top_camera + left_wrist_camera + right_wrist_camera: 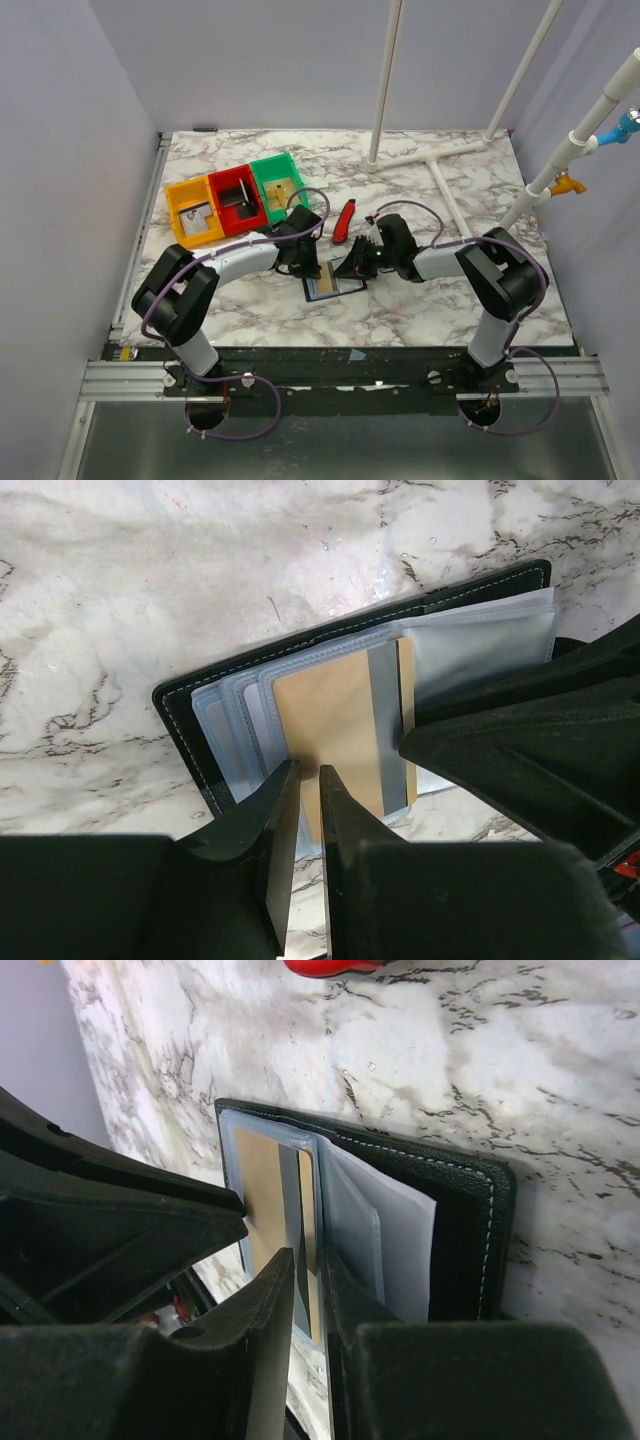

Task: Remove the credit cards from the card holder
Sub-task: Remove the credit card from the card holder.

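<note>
The left gripper has its fingers slightly apart at the edge of a tan, grey-striped card, with no writing legible on it. The right gripper is closing on a clear sleeve of the open black wallet, which lies flat on the marble table.

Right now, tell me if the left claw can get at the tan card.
Likely yes: the left claw straddles the edge of the card, in a clear sleeve of the open wallet; the right claw sits beside it.

Robot lab cell, marbled table boxed in by plain lilac walls, two arms bolted to a metal rail, white pipe frame, three coloured bins
</note>
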Controlling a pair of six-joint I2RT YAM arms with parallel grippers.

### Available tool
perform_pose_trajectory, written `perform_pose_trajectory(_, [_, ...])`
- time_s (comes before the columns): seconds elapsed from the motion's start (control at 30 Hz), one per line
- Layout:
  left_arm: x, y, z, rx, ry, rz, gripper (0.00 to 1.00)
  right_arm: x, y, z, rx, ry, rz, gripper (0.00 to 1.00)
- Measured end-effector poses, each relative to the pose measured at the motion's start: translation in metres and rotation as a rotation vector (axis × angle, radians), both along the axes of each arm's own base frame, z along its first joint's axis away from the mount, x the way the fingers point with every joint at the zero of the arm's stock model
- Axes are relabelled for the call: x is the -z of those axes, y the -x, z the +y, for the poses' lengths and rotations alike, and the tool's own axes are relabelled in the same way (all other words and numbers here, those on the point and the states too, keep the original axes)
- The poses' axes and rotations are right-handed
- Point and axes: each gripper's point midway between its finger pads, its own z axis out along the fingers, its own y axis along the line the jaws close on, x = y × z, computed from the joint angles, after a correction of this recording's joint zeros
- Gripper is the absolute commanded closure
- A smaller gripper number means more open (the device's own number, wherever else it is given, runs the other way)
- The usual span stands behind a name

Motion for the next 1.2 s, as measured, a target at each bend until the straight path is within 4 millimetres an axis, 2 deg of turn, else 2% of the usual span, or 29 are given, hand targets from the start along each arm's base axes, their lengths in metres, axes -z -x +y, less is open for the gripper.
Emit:
perform_pose_trajectory(0.53, [0.001, -0.001, -0.001, -0.001, 0.0, 0.001, 0.84, 0.001, 0.004, 0.005, -0.005, -0.139, 0.075, 0.87])
perform_pose_trajectory(0.73, [0.001, -0.001, -0.001, -0.001, 0.0, 0.001, 0.84, 0.002, 0.004, 0.005, 0.003, -0.166, 0.099, 0.99])
perform_pose_trajectory(1.2, [0.002, -0.002, -0.001, -0.016, 0.017, -0.007, 0.86, 0.005, 0.001, -0.006, 0.032, -0.18, 0.094, 0.99])
